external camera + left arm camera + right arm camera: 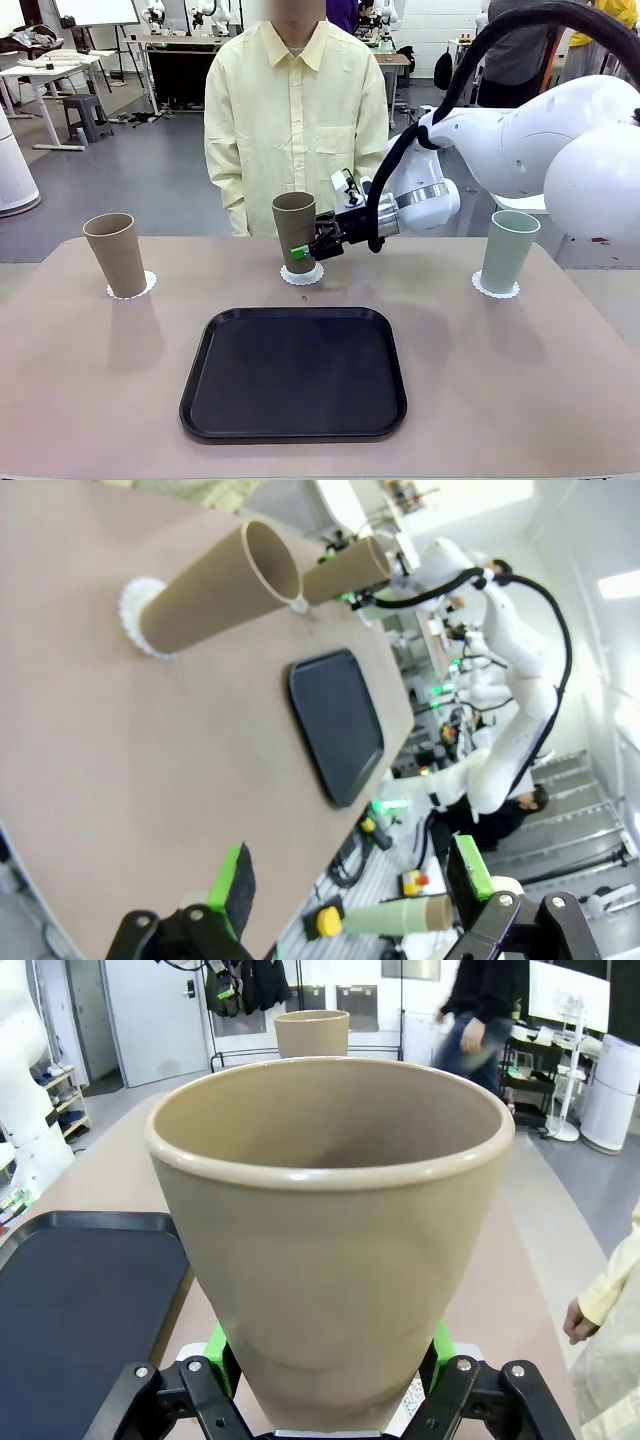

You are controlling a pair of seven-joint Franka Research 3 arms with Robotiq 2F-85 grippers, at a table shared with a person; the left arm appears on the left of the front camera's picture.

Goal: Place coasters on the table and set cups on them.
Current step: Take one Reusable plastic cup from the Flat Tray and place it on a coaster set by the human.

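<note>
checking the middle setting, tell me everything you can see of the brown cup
The brown cup is a tall, tapered, handleless tumbler, matte and darker brown, with a rounded rim and nothing inside. It stands upright on a white lacy coaster at the table's far middle, behind the black tray. The right gripper has its jaws shut on the cup's lower part, green pads pressed to both sides.

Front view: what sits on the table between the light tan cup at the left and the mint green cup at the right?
The darker brown tapered cup on a white doily coaster, gripped by the right gripper.
</note>
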